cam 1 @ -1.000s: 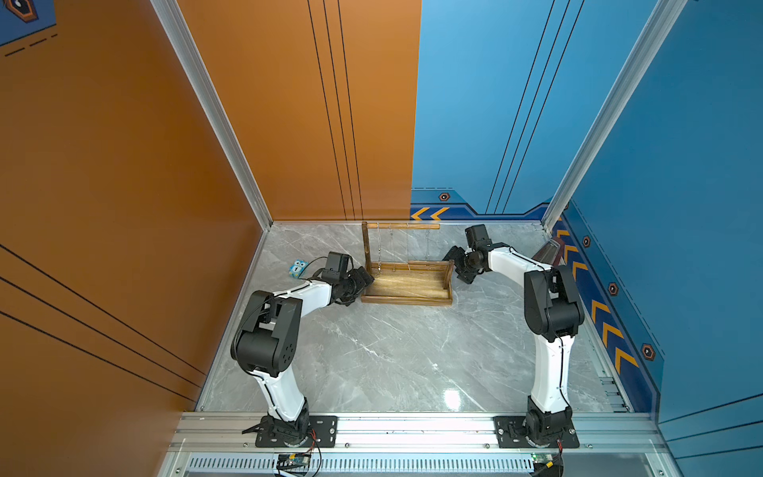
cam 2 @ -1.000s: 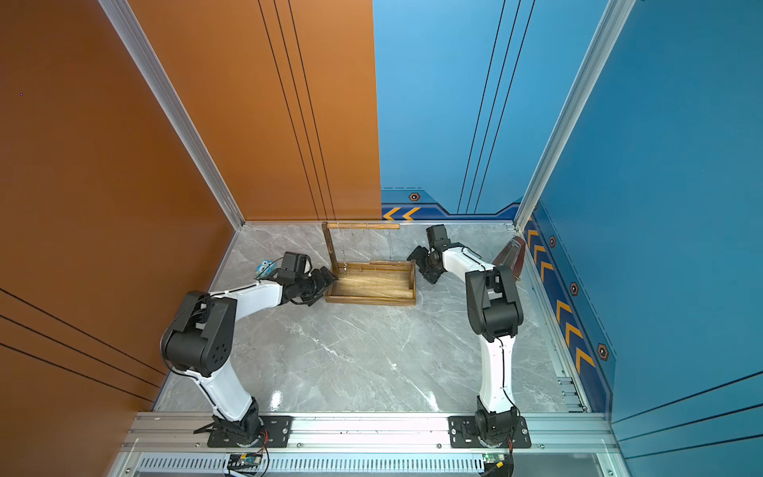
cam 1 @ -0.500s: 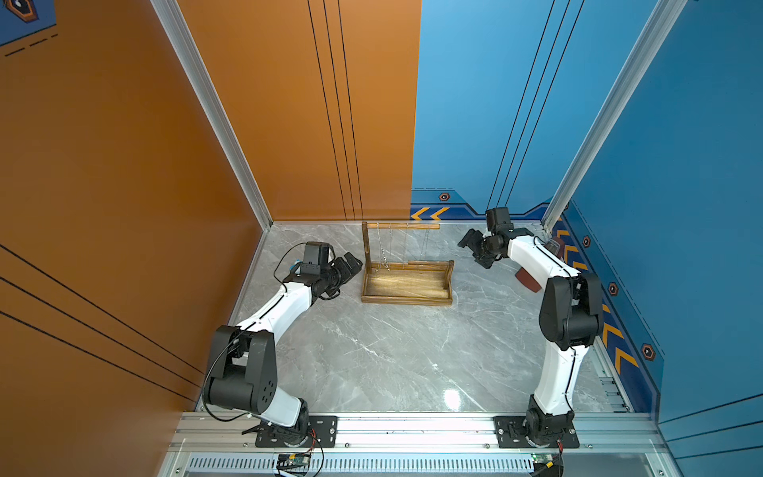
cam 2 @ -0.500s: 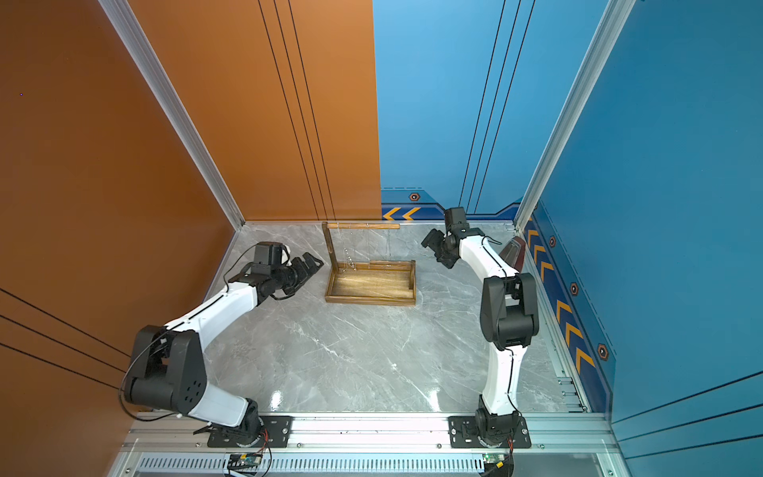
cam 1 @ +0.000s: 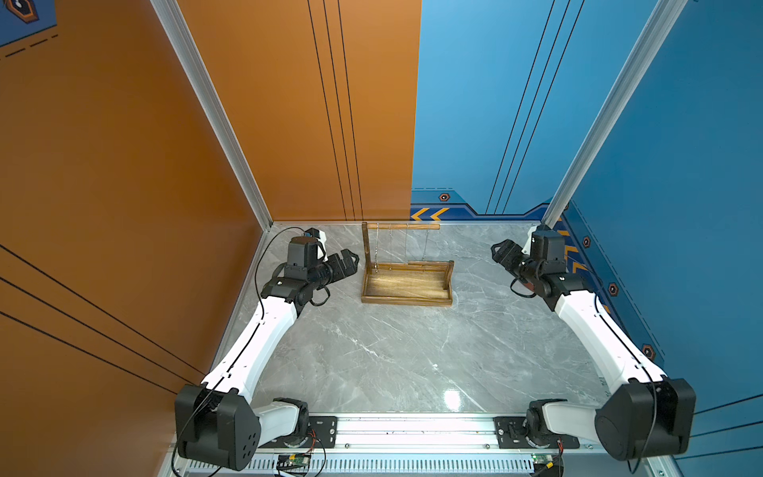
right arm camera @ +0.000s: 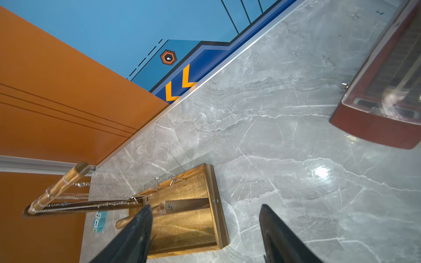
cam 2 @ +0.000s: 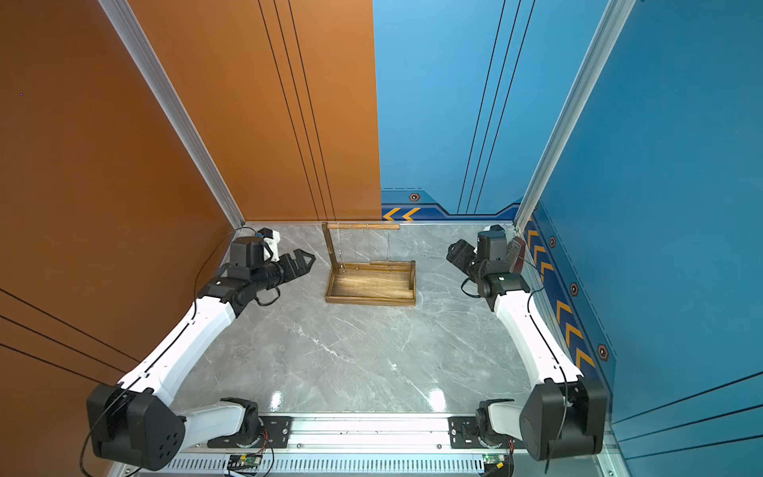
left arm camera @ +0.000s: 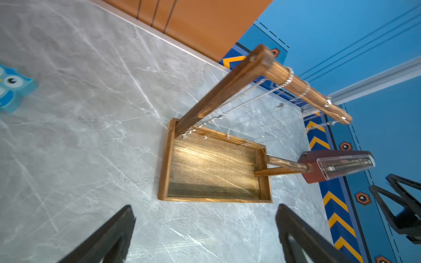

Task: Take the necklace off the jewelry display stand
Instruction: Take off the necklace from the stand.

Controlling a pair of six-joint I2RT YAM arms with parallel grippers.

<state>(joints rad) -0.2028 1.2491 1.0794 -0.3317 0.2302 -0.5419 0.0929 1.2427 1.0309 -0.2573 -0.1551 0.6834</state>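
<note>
Broadly, a grey marble table (cam 1: 371, 363) fills the floor of a booth walled in orange and blue. Two white-and-black arms reach in from the near rail: the left arm (cam 1: 256, 342) along the orange side and the right arm (cam 1: 598, 334) along the blue side.

Between their tips, near the back wall, the jewelry display stand (cam 1: 406, 302) sits upright on the table. Its shallow tray lies flat. A thin post rises at the tray's left end, and a rod runs from the post's top toward the right.

The left gripper (cam 1: 351, 261) points at the post end of the stand, near it but not touching. In the left wrist view its black fingers (left arm camera: 124, 218) are spread wide with only bare table between them, so it is released and holds nothing. The right gripper (cam 1: 497, 250) is well apart from the stand's other end, close to the blue wall. In the right wrist view its fingers (right arm camera: 136, 227) are likewise parted around nothing.

A dark red metronome (left arm camera: 319, 168) sits on the table by the blue wall, beside the right gripper. A small blue owl figure (left arm camera: 11, 88) lies on the table on the stand's left side.

Smallest are the silver necklaces (left arm camera: 288, 77). These are several thin chains looped over the rod, hanging down toward the tray.
</note>
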